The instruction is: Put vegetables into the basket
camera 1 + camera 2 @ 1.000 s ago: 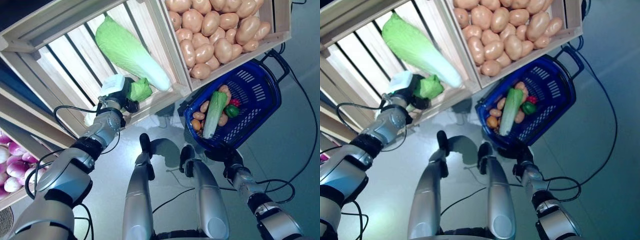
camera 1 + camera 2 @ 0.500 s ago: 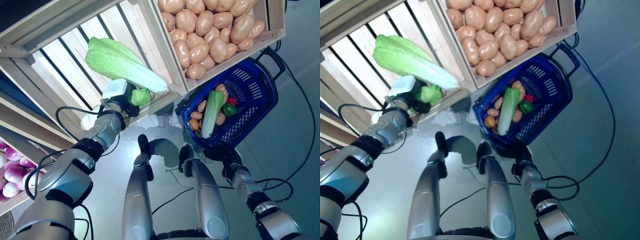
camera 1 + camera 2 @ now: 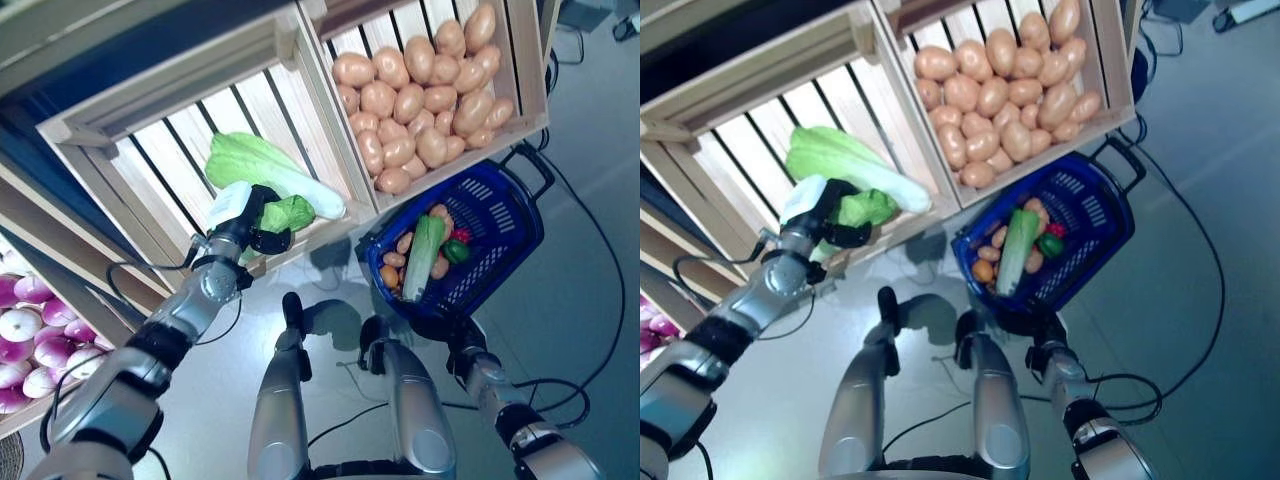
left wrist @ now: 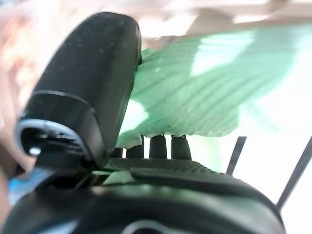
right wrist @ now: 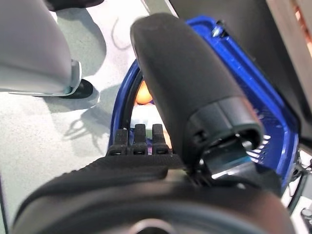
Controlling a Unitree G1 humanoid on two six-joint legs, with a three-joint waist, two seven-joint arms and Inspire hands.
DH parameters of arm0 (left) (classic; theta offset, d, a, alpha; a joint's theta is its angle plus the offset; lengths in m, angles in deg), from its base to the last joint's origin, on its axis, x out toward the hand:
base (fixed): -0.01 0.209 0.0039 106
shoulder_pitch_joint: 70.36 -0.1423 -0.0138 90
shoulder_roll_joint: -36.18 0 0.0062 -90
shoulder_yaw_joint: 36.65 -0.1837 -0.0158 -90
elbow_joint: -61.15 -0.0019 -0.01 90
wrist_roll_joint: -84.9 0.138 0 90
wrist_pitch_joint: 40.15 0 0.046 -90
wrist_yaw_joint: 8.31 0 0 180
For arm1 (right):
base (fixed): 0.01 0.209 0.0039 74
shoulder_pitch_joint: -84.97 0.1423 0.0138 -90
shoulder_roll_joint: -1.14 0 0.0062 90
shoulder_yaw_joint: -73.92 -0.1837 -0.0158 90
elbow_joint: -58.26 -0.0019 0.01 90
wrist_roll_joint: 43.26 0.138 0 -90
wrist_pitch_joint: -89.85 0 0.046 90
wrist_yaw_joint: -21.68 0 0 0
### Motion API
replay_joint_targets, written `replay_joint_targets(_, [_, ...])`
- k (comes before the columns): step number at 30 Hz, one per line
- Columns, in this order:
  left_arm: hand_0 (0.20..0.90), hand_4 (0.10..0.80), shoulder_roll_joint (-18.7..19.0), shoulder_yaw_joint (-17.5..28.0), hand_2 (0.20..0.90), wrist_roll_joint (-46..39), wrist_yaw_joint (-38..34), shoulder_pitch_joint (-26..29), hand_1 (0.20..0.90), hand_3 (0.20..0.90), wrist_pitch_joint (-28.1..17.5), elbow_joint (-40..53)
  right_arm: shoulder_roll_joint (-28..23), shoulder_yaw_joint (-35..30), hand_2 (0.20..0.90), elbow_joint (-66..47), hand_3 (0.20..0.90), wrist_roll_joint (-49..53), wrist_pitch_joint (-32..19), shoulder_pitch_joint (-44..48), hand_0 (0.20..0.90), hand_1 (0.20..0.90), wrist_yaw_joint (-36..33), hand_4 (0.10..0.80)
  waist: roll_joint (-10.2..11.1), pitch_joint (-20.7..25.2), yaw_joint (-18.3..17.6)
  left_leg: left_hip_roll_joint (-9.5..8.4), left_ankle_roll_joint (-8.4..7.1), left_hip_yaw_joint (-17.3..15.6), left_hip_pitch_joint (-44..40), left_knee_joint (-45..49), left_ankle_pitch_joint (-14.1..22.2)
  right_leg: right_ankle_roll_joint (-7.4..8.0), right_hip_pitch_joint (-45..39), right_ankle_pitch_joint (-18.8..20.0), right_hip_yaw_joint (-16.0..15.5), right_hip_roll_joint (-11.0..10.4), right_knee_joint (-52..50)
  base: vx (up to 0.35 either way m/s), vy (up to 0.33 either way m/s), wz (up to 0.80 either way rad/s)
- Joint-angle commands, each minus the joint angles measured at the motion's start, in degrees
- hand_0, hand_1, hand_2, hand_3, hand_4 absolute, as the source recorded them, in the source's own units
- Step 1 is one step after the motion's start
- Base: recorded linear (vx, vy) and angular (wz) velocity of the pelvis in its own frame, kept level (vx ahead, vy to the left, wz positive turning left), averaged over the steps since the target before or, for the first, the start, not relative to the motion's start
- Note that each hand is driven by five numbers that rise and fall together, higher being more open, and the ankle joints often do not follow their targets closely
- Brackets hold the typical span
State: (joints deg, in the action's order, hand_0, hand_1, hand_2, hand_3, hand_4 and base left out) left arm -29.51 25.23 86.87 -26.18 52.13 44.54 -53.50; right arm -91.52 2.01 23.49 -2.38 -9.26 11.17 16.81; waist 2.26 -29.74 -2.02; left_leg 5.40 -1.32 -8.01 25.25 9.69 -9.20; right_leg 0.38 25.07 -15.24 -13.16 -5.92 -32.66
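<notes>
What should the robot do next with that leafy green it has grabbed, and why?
Probably lift the cabbage out of the wooden crate and swing it toward the blue basket. The left hand is curled round its leafy end, while the right hand is open over the near rim of the basket, which has room left.

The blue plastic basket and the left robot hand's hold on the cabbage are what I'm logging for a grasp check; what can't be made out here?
- Right robot hand: its open fingers over the near rim of the blue plastic basket are hard to make out in both eye views; its own thumb blocks the right wrist view.
- Left robot hand: fingertips hidden behind the green napa cabbage in the left wrist view.
- Small red and orange items in the basket: too small to identify.
</notes>
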Motion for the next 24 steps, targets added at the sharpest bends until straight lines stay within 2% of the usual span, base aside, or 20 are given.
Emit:
replay_joint_targets(1, [0.300,0.400,-1.5,7.2,0.300,-4.6,-1.0,-3.5,0.300,0.300,-9.5,9.1,-2.3,-5.0,0.900,-2.4,0.900,-1.1,-4.1,-4.3,0.900,0.900,-0.5,0.800,-2.0,4.2,1.3,-1.99,-1.53,0.3,-3.1,5.2,11.1,1.88,-6.4,10.2,0.4,0.4,17.4,0.125,0.016,0.04])
replay_joint_targets(3, [0.300,0.400,-3.7,10.8,0.300,-5.6,0.5,-8.6,0.300,0.300,-10.7,14.3,-1.4,-6.2,0.900,-2.4,0.900,-2.3,-4.6,-6.9,0.900,0.900,-0.4,0.800,-2.0,6.4,1.9,-2.43,-1.72,0.5,-6.6,0.6,9.6,2.55,-10.1,11.3,-0.3,0.2,21.3,0.140,0.025,0.08])
replay_joint_targets(7, [0.300,0.400,-7.0,14.8,0.300,-11.0,3.7,-14.8,0.300,0.300,-13.9,19.2,-0.5,-8.1,0.900,-4.3,0.900,-3.9,-4.1,-10.5,0.900,0.900,-0.6,0.800,-1.9,10.1,2.5,-2.74,-1.82,1.2,-11.4,-5.4,7.9,3.12,-14.9,12.7,-1.2,0.5,25.8,0.130,0.035,0.19])
replay_joint_targets(10, [0.300,0.400,-10.3,17.2,0.300,-18.4,6.6,-19.3,0.300,0.300,-17.3,21.2,0.5,-9.4,0.900,-6.0,0.900,-6.1,-4.2,-13.8,0.900,0.900,-0.7,0.800,-1.6,13.0,2.8,-2.52,-1.89,1.1,-15.6,-9.5,7.1,3.55,-19.1,13.0,-1.7,0.7,28.5,0.153,0.025,0.05])
replay_joint_targets(13, [0.300,0.400,-12.4,18.5,0.300,-26.1,9.7,-21.4,0.300,0.300,-18.2,22.2,0.8,-10.0,0.900,-7.9,0.900,-6.6,-4.1,-15.4,0.900,0.900,-1.1,0.800,-1.1,14.8,2.9,-2.37,-1.66,1.0,-17.3,-10.1,7.2,3.69,-20.8,13.6,-1.9,0.8,29.7,0.114,-0.002,0.06])
replay_joint_targets(15, [0.300,0.400,-15.1,19.5,0.300,-39.4,14.5,-23.4,0.300,0.300,-16.8,22.7,1.1,-10.2,0.900,-10.5,0.900,-7.6,-3.9,-16.9,0.900,0.900,-1.5,0.800,-0.4,16.3,2.9,-2.20,-1.14,0.8,-19.4,-9.7,8.3,3.90,-22.4,13.7,-1.9,0.6,29.8,0.140,-0.009,0.02])
replay_joint_targets(16, [0.300,0.400,-16.2,19.7,0.300,-42.2,16.3,-24.0,0.300,0.300,-16.6,22.5,1.3,-10.2,0.900,-11.6,0.900,-8.0,-4.1,-17.3,0.900,0.900,-1.4,0.800,-0.2,17.0,2.8,-2.14,-0.98,0.7,-19.9,-9.8,8.4,3.93,-22.7,13.9,-1.9,0.6,30.0,0.119,-0.018,-0.01])
replay_joint_targets(18, [0.300,0.400,-18.3,19.7,0.300,-46.4,18.0,-25.1,0.300,0.300,-14.9,23.0,1.4,-10.0,0.900,-16.6,0.900,-8.8,-2.4,-18.2,0.900,0.900,-1.9,0.800,0.5,18.5,2.7,-2.01,-0.84,0.6,-21.6,-10.7,8.6,4.09,-24.1,14.1,-2.0,0.7,30.6,0.111,-0.036,0.00])
replay_joint_targets(24, [0.300,0.400,-21.1,20.5,0.300,-55.6,19.7,-27.8,0.300,0.300,-11.6,24.5,0.6,-10.6,0.900,-28.6,0.900,-12.9,-3.1,-21.7,0.900,0.900,-0.8,0.800,1.3,20.5,1.7,-2.07,-0.01,-0.3,-24.5,-11.0,9.7,4.54,-25.7,14.5,-1.3,0.6,30.9,0.056,-0.007,-0.03])
